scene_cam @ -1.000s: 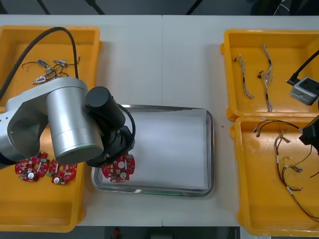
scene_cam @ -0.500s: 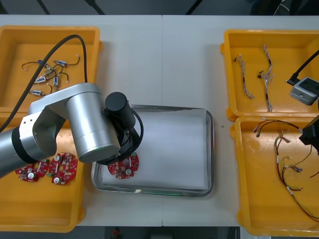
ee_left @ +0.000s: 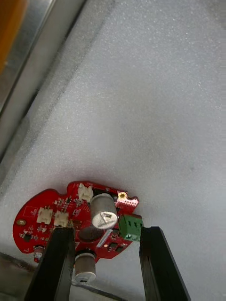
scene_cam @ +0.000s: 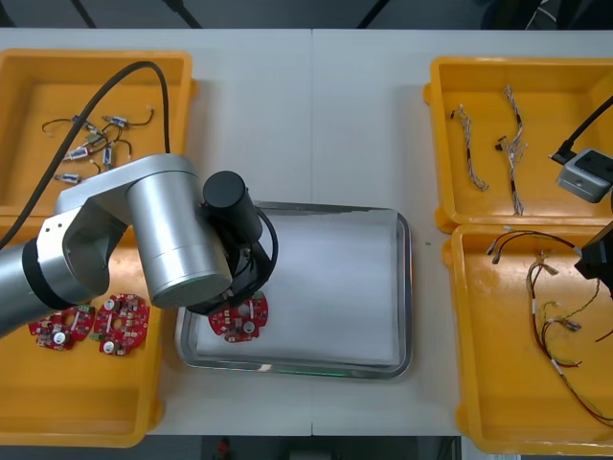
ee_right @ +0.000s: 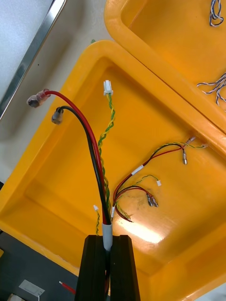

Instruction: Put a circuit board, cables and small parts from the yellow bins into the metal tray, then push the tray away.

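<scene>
A round red circuit board (ee_left: 52, 211) lies flat on the white inside of the metal tray (scene_cam: 406, 287), near its front left corner (scene_cam: 239, 318). My left gripper (ee_left: 106, 230) stands open over the board, one finger at each side, not pinching it. From the front, the silver left arm (scene_cam: 163, 240) hides that gripper. My right gripper (ee_right: 111, 239) hangs above the near right yellow bin (ee_right: 42, 155), shut on a red and black cable (ee_right: 94, 146) with a twisted yellow-green strand. That cable's ends (scene_cam: 498, 247) show at the bin's left side.
Two more red boards (scene_cam: 91, 326) lie in the near left bin. Small metal parts (scene_cam: 91, 144) sit in the far left bin, twisted blue and white cables (scene_cam: 488, 144) in the far right one. Several more cables (scene_cam: 556, 316) lie in the near right bin.
The left arm carried the board a little rightwards within the tray, then its fingers opened and let the board go. The right arm has not moved.
</scene>
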